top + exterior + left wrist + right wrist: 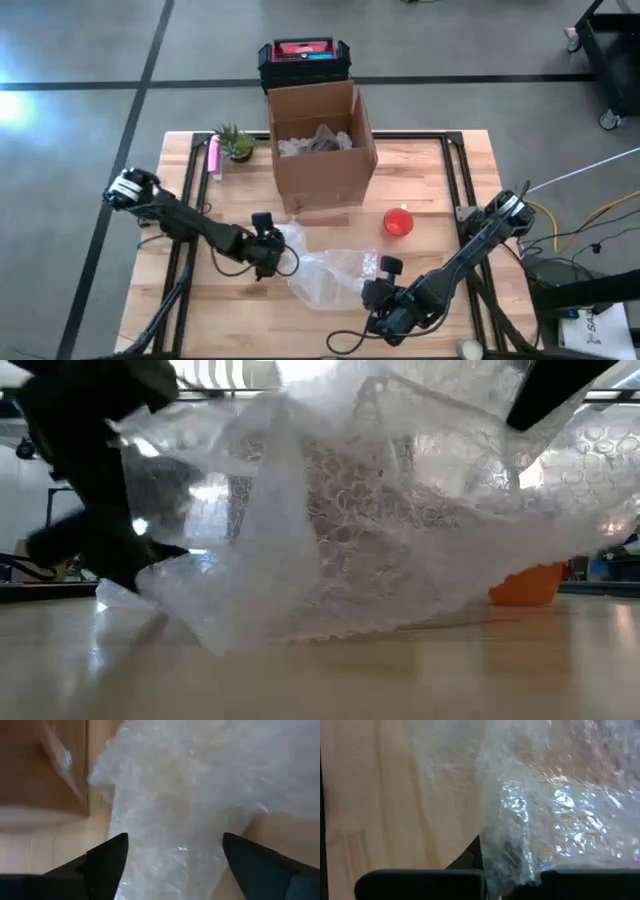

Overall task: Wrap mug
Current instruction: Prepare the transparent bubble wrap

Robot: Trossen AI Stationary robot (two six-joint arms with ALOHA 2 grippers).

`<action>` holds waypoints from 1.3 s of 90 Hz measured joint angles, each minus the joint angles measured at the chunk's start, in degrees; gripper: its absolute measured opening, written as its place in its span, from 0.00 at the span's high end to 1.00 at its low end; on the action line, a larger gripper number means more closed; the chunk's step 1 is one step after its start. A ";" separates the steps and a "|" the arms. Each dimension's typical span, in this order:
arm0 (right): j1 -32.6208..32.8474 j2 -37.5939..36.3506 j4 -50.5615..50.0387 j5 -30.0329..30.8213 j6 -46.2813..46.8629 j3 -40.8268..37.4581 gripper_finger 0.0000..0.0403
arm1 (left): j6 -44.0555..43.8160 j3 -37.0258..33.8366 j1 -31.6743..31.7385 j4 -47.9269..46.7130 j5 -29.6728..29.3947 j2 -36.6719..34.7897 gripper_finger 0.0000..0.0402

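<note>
A crumpled sheet of clear bubble wrap lies near the table's front middle and fills the low view. The mug, orange-red, stands on the table to the right of the wrap and apart from it. My left gripper is open at the wrap's left end, a finger on either side of the wrap. My right gripper is at the wrap's near right edge, shut on it. My right gripper pinches a bunched edge of the bubble wrap between its two fingers, at the sheet's near right side. That part of the sheet stands raised off the table, while its lower folds rest on the wood.
A cardboard box with packing inside stands open at the back middle, a black and red case behind it. A small plant and a pink item sit at the back left. Bare wood lies at the near left.
</note>
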 joint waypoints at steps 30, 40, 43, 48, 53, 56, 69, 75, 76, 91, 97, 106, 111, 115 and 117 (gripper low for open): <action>0.46 0.00 -0.04 -0.24 2.67 -1.21 1.00 | -11.97 15.44 -3.35 -25.11 13.80 -2.45 0.95; 0.55 -0.07 -2.29 -0.92 4.78 -1.21 1.00 | -18.14 24.96 -8.05 -37.87 19.03 -6.12 0.99; 0.52 -0.10 -3.18 -1.26 5.69 -1.21 1.00 | -21.02 27.51 -9.41 -40.68 20.21 -7.43 0.99; 0.50 -0.11 -4.77 -1.78 7.33 -1.21 1.00 | -26.92 31.21 -11.33 -44.09 22.76 -9.64 0.99; 0.48 -0.11 -6.43 -1.84 9.50 -1.21 1.00 | -32.63 33.63 -12.83 -47.25 25.05 -11.89 0.99; 0.48 -0.11 -7.41 -1.91 11.07 -1.23 1.00 | -35.75 34.39 -13.76 -49.26 25.98 -13.13 0.99; 0.50 -0.13 -11.01 -3.01 18.05 -1.89 1.00 | -46.80 31.75 -17.60 -56.21 26.92 -18.15 1.00; 0.50 -0.13 -11.10 -4.14 19.65 -2.71 1.00 | -48.43 27.90 -18.37 -54.76 26.80 -20.29 1.00; 0.49 -0.13 -11.10 -4.23 19.92 -2.87 1.00 | -48.44 27.19 -18.39 -54.28 26.64 -20.58 1.00; 0.37 0.33 -11.09 -5.15 23.65 -5.58 1.00 | -48.85 16.69 -18.39 -44.54 24.88 -23.52 0.95; 0.35 0.39 -11.13 -6.29 24.83 -6.75 1.00 | -48.90 13.02 -18.39 -40.94 26.17 -23.87 0.90; 0.34 0.39 -11.21 -8.00 24.96 -7.70 0.98 | -48.91 9.11 -18.31 -38.07 28.54 -24.28 0.78; 0.34 0.42 -11.56 -9.02 24.65 -7.76 0.95 | -48.91 8.41 -17.79 -38.02 31.02 -24.35 0.71; 0.17 0.42 -11.54 -9.69 24.33 -7.74 0.91 | -48.93 8.41 -17.14 -38.30 34.24 -24.80 0.65; 0.13 0.42 -11.54 -10.03 24.21 -7.73 0.89 | -49.16 8.64 -16.80 -38.65 35.69 -25.09 0.62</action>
